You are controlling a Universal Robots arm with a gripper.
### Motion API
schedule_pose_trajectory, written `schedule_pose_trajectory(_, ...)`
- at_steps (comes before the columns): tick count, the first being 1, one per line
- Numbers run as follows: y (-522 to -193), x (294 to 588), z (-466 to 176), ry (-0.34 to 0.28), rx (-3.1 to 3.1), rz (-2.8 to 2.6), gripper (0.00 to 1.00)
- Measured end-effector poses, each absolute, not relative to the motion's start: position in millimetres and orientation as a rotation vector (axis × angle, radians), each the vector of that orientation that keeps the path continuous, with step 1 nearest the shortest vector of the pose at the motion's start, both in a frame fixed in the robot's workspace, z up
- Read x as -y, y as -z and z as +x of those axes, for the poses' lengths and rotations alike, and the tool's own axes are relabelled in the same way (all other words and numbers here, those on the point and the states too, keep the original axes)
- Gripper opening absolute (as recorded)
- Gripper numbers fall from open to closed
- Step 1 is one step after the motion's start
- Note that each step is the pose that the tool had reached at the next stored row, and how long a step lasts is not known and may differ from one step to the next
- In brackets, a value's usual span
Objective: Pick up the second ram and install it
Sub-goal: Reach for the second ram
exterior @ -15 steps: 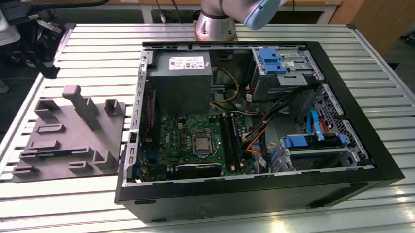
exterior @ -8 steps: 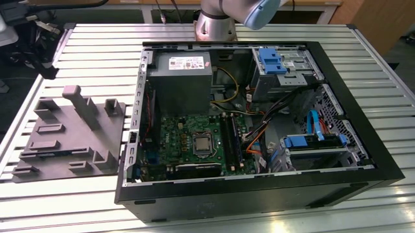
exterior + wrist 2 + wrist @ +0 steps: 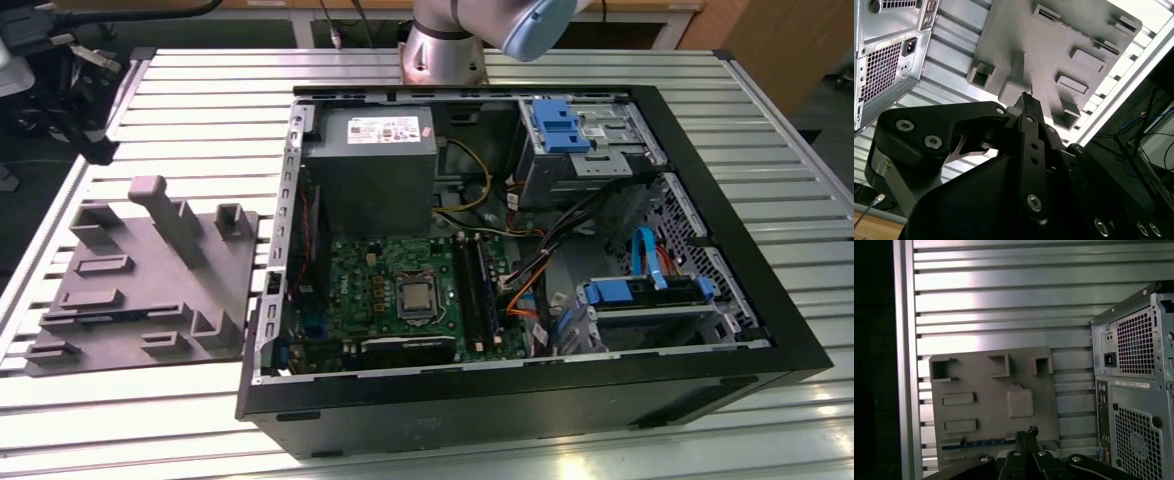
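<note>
Hovering above the slatted desk (image 3: 200, 80), the arm's claw (image 3: 1029, 431) points down at a grey fixture tray (image 3: 979, 375) that lies just beside the open computer case (image 3: 534, 400), on the exterior view's left. In both wrist views its black fingers stand pressed together with nothing between them.

The second ram (image 3: 979, 442) shows in the first wrist view as a thin blue-green strip seated along one edge of the tray, close to the claw's tips as that view frames them and apart from them. Inside the case, the green motherboard (image 3: 400, 290) lies flat on the near side of the grey power-supply box (image 3: 371, 170), with its long black slots (image 3: 477, 285) running along the side towards the exterior view's right. Whether a stick already sits in one of those slots cannot be told.

By the look of things, the work stands at the approach to the pick-up, with the stick ungrasped and the install not yet begun. A clean pick would seem to call for the fingers to part, line up across the thin board's two flat faces, and descend squarely, since the stick sits low in the tray and offers little edge to catch.
</note>
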State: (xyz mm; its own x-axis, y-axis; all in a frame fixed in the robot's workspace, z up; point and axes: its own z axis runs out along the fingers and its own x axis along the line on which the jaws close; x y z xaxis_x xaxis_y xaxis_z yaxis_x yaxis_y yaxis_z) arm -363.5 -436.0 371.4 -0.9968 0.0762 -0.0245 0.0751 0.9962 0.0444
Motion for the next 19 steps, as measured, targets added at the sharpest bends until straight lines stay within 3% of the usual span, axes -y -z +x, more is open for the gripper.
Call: schedule_pose_trajectory(19, -365.7, 438.2, -369.9, -0.068, -3.113, 0.118, 0.11)
